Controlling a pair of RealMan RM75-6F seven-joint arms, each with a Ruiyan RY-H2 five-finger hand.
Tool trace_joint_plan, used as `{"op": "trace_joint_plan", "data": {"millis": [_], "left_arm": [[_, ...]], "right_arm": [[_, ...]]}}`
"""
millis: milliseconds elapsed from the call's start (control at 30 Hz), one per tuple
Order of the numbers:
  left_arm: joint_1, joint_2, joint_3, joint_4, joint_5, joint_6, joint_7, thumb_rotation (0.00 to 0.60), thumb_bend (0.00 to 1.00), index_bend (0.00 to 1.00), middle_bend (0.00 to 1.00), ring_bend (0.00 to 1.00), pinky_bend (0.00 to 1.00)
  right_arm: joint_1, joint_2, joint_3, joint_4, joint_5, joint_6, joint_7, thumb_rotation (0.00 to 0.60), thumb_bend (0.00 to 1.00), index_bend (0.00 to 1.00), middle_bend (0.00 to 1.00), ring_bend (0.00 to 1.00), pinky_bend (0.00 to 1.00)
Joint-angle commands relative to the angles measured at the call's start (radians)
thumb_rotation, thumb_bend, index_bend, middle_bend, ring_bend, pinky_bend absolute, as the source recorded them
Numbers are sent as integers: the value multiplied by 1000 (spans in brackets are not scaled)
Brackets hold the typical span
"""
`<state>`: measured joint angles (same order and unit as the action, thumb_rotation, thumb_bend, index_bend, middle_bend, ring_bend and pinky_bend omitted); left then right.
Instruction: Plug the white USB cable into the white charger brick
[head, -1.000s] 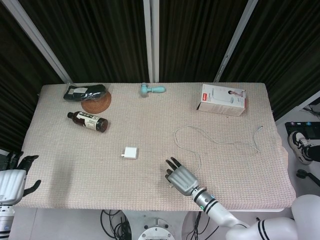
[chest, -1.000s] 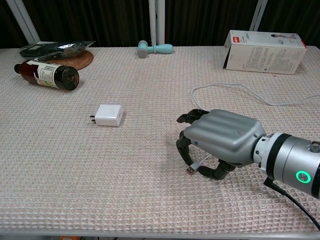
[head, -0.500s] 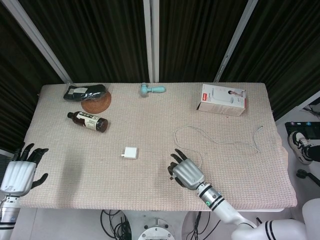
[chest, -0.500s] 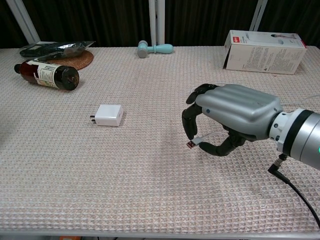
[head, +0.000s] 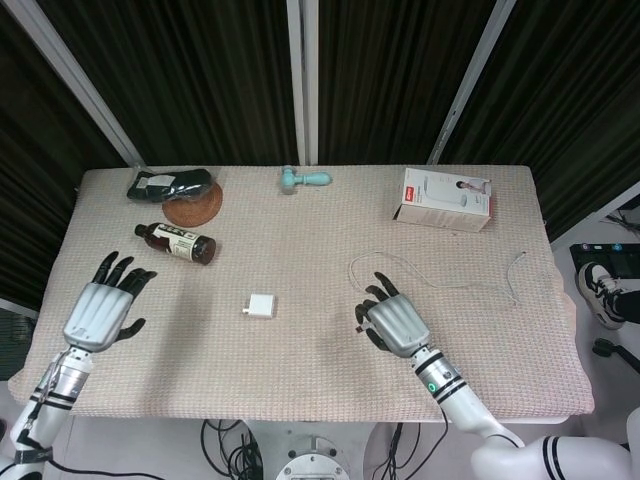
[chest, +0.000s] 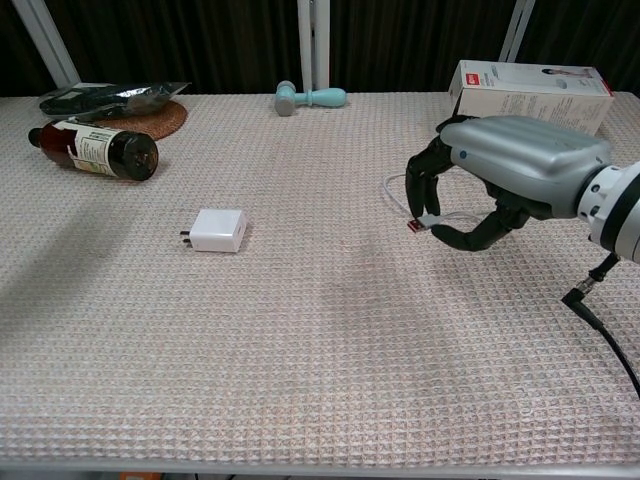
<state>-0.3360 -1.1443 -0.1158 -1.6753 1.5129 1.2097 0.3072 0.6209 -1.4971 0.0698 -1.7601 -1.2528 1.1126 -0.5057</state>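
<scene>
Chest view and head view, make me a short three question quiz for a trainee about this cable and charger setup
1. True or false: the right hand holds the USB plug lifted off the table.
2. What lies nearest the charger? A) box B) bottle C) massager
3. Fill in: the left hand holds ____.

Key
1. True: the cable end is pinched in the fingers above the cloth.
2. B.
3. Nothing: its fingers are spread over the table's left part.
</scene>
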Motion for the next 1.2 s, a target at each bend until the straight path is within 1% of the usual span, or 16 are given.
{"op": "trace_joint_plan", "data": {"millis": [33,333,533,667,733,800,933,1000,1100,1200], "left_arm": [[-63,-43,-18,25,-25,-72,-7,600,187,199,229,75,0],[-187,-163,-29,113,-81,-223,-28,600,187,199,229,75,0],[-251,-254,-31,169,-137,-307,-57,600,187,202,229,75,0],[-288,-316,-38,200,-153,-336,-86,600,187,209,229,75,0],[-306,-346,-42,215,-165,-342,-78,600,189,217,229,75,0],[-319,-376,-48,229,-197,-347,-45,600,193,223,229,75,0],[-334,-417,-52,227,-283,-344,64,600,196,232,251,90,0],[-343,-430,-49,228,-292,-345,73,600,196,247,260,100,0],[-356,-448,-39,260,-277,-344,68,600,198,271,262,100,0],[-365,-461,-37,281,-289,-348,69,600,198,279,263,100,0]], "right_arm": [[-1,16,22,1,15,7,9,600,349,590,504,211,0],[5,79,94,6,72,18,22,600,349,596,511,218,0],[8,123,125,-8,104,24,18,600,349,596,511,218,0],[9,139,129,-16,115,24,16,600,348,596,511,218,0],[8,145,128,-20,119,25,16,600,348,596,511,218,0],[6,150,127,-23,119,29,18,600,348,596,510,218,0],[-1,159,123,-26,116,35,27,600,348,597,510,218,0],[-4,162,121,-23,116,37,35,600,348,598,510,218,0],[-8,166,118,-21,117,36,44,600,348,599,510,219,0],[-11,168,115,-19,113,37,52,600,348,600,510,219,0]]}}
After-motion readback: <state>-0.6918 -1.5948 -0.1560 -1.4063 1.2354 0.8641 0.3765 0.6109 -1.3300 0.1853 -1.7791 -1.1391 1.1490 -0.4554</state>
